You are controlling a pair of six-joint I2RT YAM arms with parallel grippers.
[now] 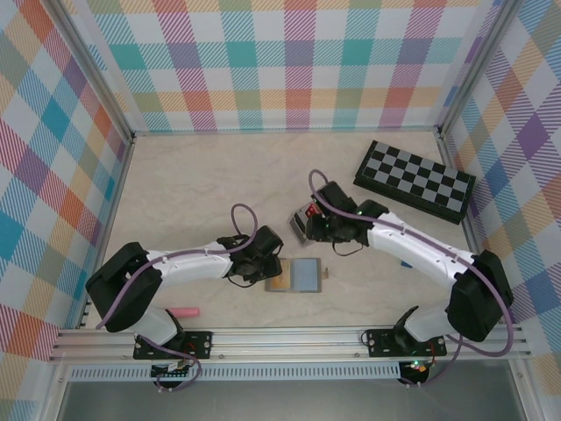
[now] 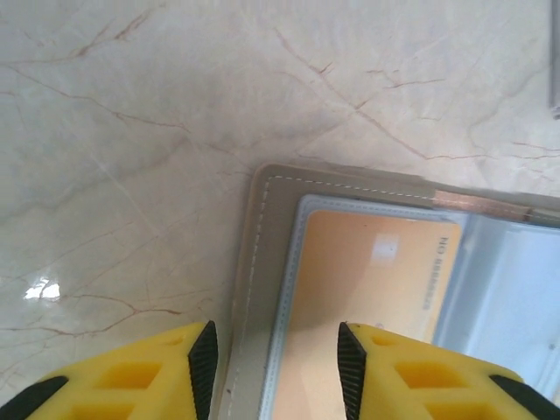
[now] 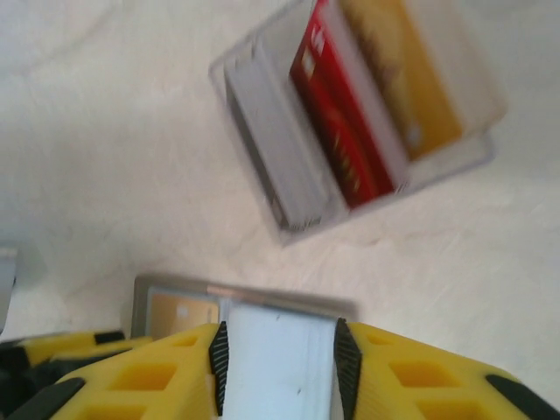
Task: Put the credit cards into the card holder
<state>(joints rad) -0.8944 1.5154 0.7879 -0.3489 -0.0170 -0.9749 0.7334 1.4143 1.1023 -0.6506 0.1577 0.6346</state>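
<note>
Card holder [image 1: 296, 275] lies open at the counter's [image 1: 193, 193] near centre, tan card [image 2: 367, 280] slotted. Your left end effector [image 2: 276, 367], spread, straddles its left edge, likely steadying it. Your right end effector [image 3: 276, 372], spread and seemingly empty, hovers between it and the tray's [image 3: 455, 156] red card [image 3: 337, 131].

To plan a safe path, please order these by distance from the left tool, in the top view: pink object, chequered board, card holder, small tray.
1. card holder, directly at the left tool.
2. small tray, just beyond, to the right.
3. pink object, near edge, left.
4. chequered board, far right.
</note>
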